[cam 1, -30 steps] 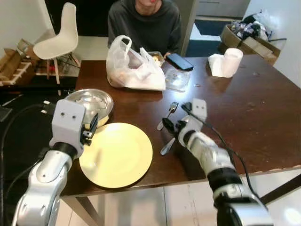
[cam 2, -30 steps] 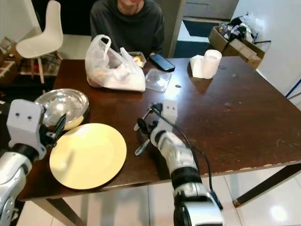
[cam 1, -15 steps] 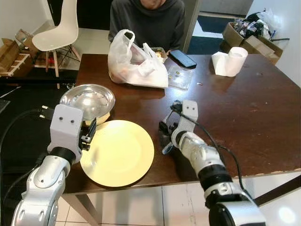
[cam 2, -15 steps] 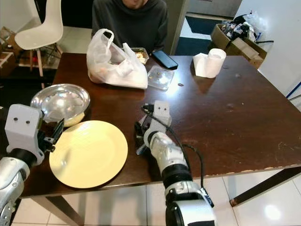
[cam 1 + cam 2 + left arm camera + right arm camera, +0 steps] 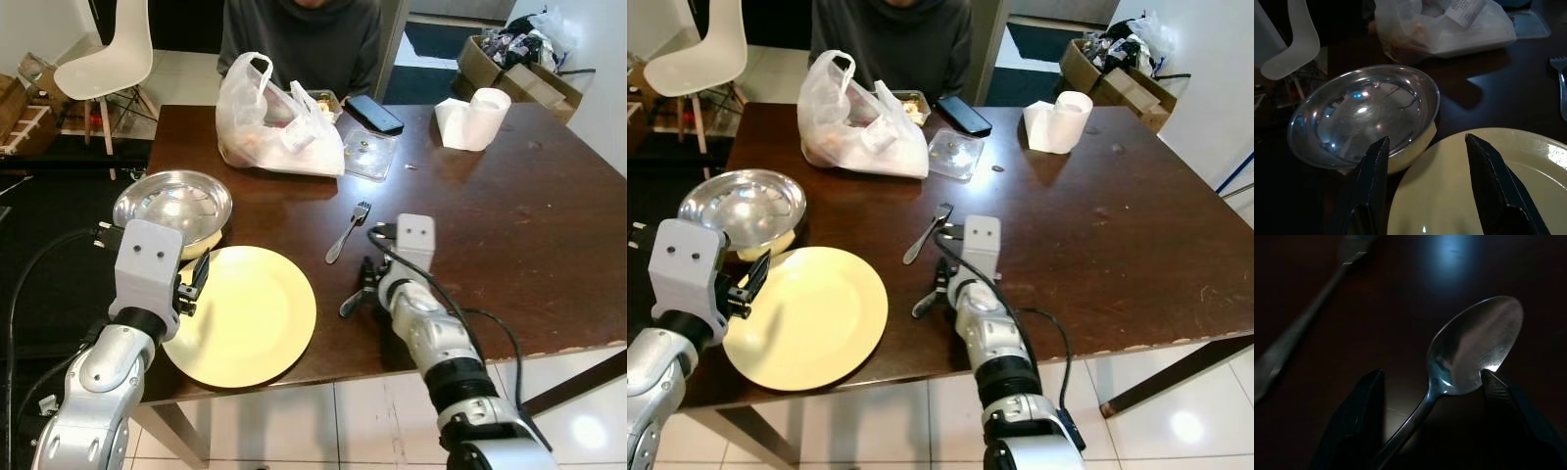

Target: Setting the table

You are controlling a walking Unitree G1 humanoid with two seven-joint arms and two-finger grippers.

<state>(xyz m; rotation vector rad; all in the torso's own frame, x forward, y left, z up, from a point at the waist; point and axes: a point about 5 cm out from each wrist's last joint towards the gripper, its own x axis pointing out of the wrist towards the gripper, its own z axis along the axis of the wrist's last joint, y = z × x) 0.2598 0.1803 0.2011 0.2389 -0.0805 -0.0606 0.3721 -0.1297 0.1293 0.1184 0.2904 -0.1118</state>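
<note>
A yellow plate lies near the table's front left, touching a steel bowl behind it. My left gripper hovers open over the plate's rim where it meets the bowl, holding nothing. A fork lies to the right of the plate, and a spoon lies closer to the front edge. My right gripper is low over the table and open, with the spoon's handle between its fingers and the spoon's bowl pointing away.
A person sits at the far side. In front of them are a white plastic bag, a phone, a clear lid and a paper towel roll. The table's front edge is close; a white chair stands at back left.
The head camera has shifted. My right gripper swung left over the cutlery, then came back and lowered around the spoon's handle. Spoon, fork and plate stay where they were; my left gripper sank a little.
</note>
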